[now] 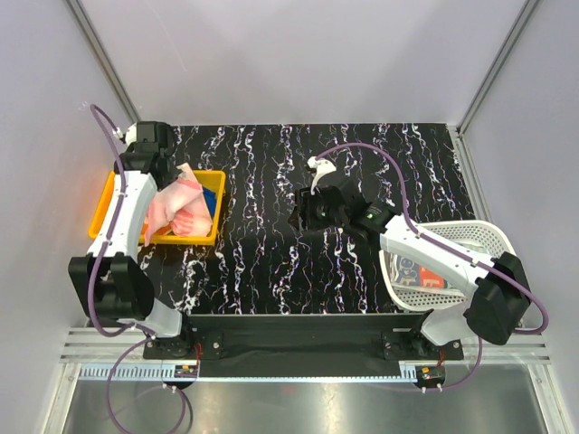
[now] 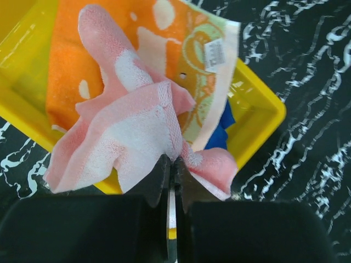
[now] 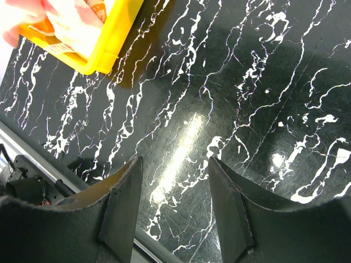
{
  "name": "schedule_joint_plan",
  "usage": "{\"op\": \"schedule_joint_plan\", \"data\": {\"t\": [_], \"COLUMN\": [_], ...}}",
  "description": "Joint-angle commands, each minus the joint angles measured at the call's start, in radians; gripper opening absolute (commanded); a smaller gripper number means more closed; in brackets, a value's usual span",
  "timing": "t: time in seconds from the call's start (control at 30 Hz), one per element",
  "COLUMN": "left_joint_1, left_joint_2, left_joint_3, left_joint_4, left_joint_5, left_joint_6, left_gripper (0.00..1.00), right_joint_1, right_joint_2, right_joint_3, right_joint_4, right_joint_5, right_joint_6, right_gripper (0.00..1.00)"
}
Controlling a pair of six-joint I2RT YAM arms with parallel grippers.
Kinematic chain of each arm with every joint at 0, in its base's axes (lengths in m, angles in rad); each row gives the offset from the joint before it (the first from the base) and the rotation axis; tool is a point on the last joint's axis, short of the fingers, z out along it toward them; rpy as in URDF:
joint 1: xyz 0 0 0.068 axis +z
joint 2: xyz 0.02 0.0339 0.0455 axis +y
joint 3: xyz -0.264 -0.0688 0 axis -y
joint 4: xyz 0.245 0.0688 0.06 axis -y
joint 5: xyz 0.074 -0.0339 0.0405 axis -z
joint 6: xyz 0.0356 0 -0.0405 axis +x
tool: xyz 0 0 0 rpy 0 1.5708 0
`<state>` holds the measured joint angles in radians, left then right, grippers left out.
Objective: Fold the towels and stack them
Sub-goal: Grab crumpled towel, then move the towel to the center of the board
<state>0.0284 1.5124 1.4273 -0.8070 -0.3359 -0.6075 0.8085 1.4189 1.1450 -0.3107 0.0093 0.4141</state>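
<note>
A pink towel with white marks hangs bunched over the yellow tray, and my left gripper is shut on its edge. Under it in the tray lie an orange printed towel and a blue towel. From above, the pink towel drapes across the tray beside my left gripper. My right gripper hovers open over bare tabletop near the table's middle, its place in the top view being. A printed towel lies in the white basket.
The black marbled table spreads between the tray on the left and the mesh basket on the right. The tray's corner shows at the upper left of the right wrist view. A metal rail runs along the near edge.
</note>
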Motion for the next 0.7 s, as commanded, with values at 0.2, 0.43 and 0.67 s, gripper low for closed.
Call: {"op": "schedule_joint_plan", "data": {"t": [0.2, 0.43, 0.67], "left_joint_1": [-0.177, -0.438, -0.656], "left_joint_2": [-0.087, -0.055, -0.067], "left_joint_3": [0.229, 0.445, 0.512], "left_joint_4": [-0.07, -0.159, -0.173], "left_joint_5": [0.071, -0.02, -0.104], "left_joint_6": [0.075, 0.061, 0.028], "left_gripper": [0.0, 0.0, 0.0], "right_joint_1": [-0.025, -0.123, -0.143], "right_joint_2": [-0.024, -0.11, -0.169], "right_joint_3": [0.078, 0.111, 0.142], "right_joint_4": [-0.054, -0.094, -0.137], "right_joint_5": [0.135, 0.188, 0.231], "right_joint_6": [-0.014, -0.006, -0.038], "right_gripper": [0.57, 0.59, 0.58]}}
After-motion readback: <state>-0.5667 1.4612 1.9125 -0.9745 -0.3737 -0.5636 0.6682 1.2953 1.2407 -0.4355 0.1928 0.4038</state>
